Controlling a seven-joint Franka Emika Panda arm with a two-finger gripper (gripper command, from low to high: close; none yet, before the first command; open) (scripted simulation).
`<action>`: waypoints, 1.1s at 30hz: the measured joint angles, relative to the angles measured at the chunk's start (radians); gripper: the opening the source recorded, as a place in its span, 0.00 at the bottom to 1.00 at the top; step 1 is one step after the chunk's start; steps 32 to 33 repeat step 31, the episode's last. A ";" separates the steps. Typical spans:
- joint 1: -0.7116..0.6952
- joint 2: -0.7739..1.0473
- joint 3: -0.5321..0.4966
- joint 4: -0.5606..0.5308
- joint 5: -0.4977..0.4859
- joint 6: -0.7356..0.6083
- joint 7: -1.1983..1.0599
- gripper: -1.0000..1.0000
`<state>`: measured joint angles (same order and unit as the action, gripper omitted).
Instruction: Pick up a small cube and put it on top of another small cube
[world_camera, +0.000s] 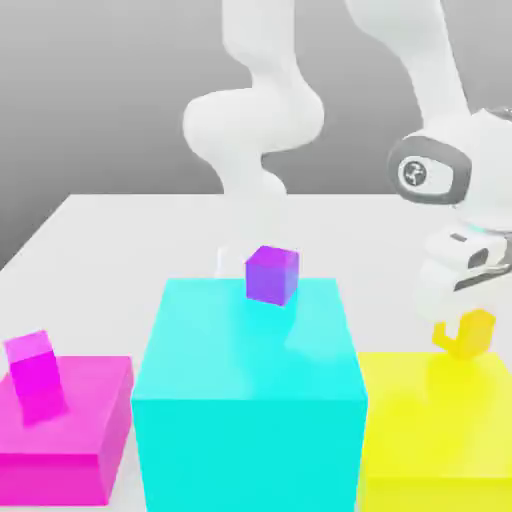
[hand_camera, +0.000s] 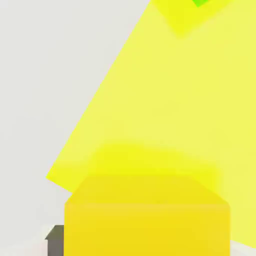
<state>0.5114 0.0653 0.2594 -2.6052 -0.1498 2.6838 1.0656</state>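
no readable text, no legible brand, no numbers, no lettered signs on anything

In the exterior view, we see a plain grey backdrop (world_camera: 110, 90) towards eleven o'clock, behind a smooth, pale desk (world_camera: 120, 270).

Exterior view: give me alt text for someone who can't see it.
A white robot arm's gripper is at a small orange-yellow cube over a big yellow block. Beside it, a cyan block bears a small purple cube, and a pink block a magenta cube.
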 joint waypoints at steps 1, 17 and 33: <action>-0.004 0.009 0.001 0.027 -0.002 -0.020 -0.034 0.00; -0.107 0.127 0.010 0.453 0.075 -0.338 -0.608 0.00; -0.122 0.175 -0.022 0.475 0.069 -0.321 -0.614 1.00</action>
